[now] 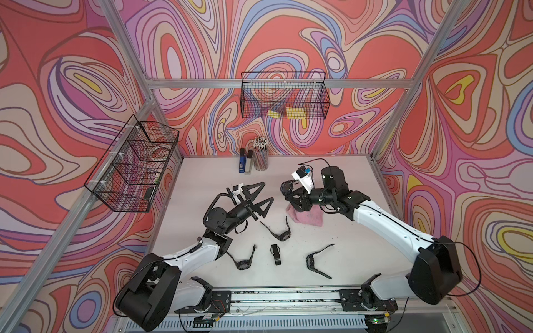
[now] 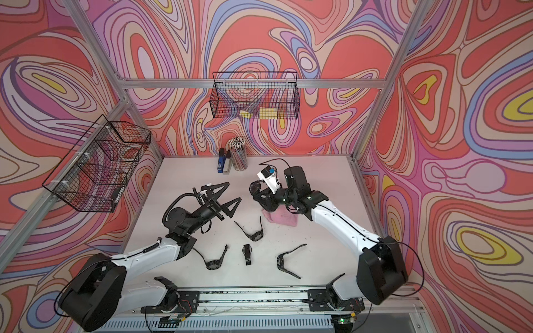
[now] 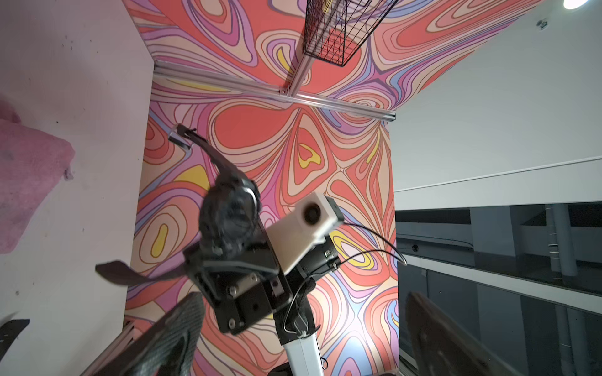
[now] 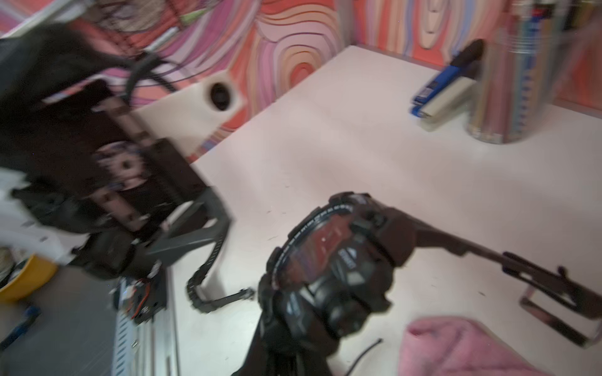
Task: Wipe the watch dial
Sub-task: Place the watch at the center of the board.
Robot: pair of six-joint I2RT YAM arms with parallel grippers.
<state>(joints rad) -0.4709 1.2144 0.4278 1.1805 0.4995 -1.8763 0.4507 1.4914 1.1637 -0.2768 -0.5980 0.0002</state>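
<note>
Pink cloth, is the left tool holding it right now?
No, the pink cloth lies on the table, apart from the left tool, which stands open and empty.

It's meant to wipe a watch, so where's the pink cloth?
In both top views the pink cloth lies on the table right of centre, partly beneath the right gripper holding a black watch.
</note>
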